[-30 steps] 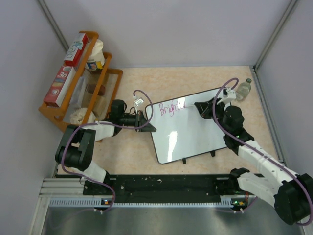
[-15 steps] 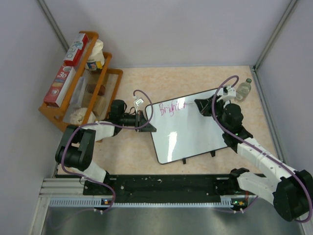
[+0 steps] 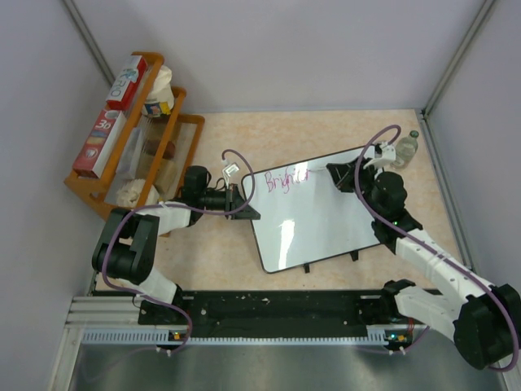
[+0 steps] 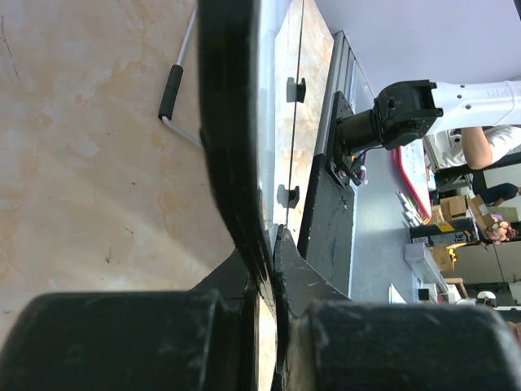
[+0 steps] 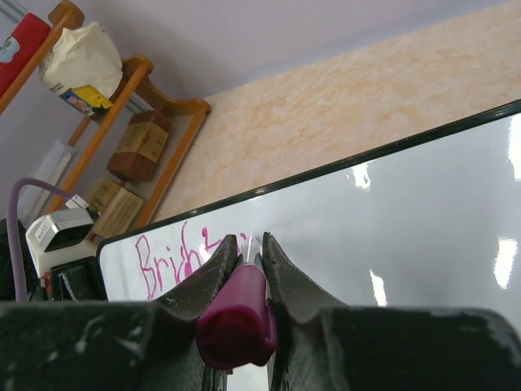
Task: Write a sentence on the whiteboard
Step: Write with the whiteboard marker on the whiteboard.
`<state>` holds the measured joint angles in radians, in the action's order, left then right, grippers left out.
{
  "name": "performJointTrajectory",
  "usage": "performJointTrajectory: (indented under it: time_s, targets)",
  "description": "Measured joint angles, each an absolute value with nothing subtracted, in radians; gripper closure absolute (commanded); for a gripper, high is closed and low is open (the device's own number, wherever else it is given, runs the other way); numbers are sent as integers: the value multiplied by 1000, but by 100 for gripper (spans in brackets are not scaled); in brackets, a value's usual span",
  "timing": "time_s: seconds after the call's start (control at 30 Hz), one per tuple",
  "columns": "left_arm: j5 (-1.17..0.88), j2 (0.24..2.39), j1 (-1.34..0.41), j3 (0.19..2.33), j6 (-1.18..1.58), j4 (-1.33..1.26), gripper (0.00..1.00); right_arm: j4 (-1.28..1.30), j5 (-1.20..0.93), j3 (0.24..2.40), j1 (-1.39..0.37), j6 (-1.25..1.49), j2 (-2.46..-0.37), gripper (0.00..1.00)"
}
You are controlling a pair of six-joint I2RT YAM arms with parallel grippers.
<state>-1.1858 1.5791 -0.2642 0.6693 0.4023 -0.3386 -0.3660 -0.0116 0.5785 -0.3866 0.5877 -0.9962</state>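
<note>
On the whiteboard [image 3: 317, 224] in the middle of the table [image 3: 224, 254], the pink sentence [image 3: 286, 179] near its 11 o'clock corner has lengthened toward 3 o'clock, to roughly "Brighter", as the right end effector [image 5: 248, 241], clamped on the marker [image 5: 238, 318], writes and the left end effector [image 4: 269, 244] stays clamped on the 9 o'clock edge, so the first word looks about done.

Bare table [image 3: 309, 134] runs behind and in front of the whiteboard [image 3: 317, 228]; the rack [image 3: 189, 120] at far left and a bottle [image 3: 404, 147] (far right) block the back corners.
</note>
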Motion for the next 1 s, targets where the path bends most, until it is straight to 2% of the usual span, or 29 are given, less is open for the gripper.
performJointTrajectory:
  time_s: [1.0]
  targets:
    - [-1189,1579,-264,669,401,-341,100,-308,-17,564,-381,597,-925,100]
